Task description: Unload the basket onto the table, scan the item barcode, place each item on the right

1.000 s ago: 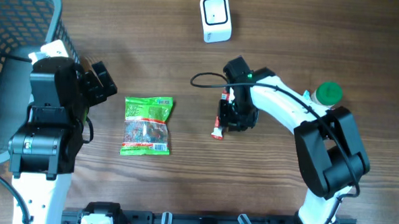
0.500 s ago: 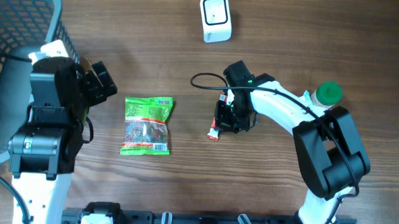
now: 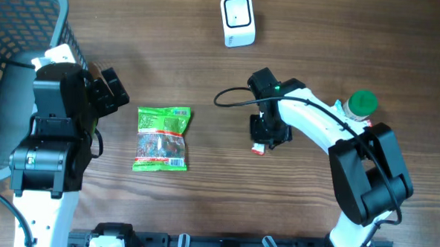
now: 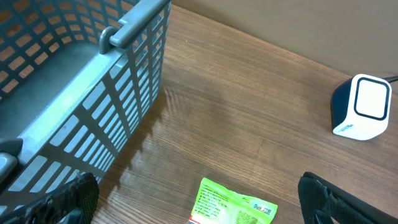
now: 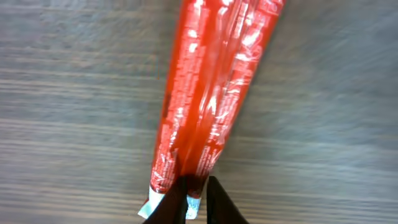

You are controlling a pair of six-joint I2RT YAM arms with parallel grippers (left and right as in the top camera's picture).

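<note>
— What has your right gripper (image 5: 194,198) got?

— Its dark fingertips (image 5: 166,203) are pinched almost together on the crimped end of a long, glossy red packet (image 5: 208,87). In your wrist view the packet runs straight up and away from the jaws, over blurred wood grain. You cannot tell from that view whether it is clear of the table (image 3: 201,204).

— And from overhead?

— Your right gripper (image 3: 264,134) points down near the middle of the table. Only the packet's red and white tip (image 3: 258,148) shows below the arm. A black cable (image 3: 229,95) loops out to the left of the wrist.

— Where is the scanner?

— The white scanner (image 3: 237,20) stands at the far edge, well apart from the packet and a little to its left. A green-capped bottle (image 3: 361,103) sits just beside your right arm's elbow.

— Your left side?

— Your left gripper (image 3: 111,89) has its jaws spread as wide as they go, with nothing between them. A green snack packet (image 3: 162,139) lies flat near it, between the two arms. The grey basket (image 3: 23,25) is in the far left corner, and your left wrist view shows its slatted wall (image 4: 106,106), the green packet's top edge (image 4: 233,205) and the scanner (image 4: 364,107).
</note>
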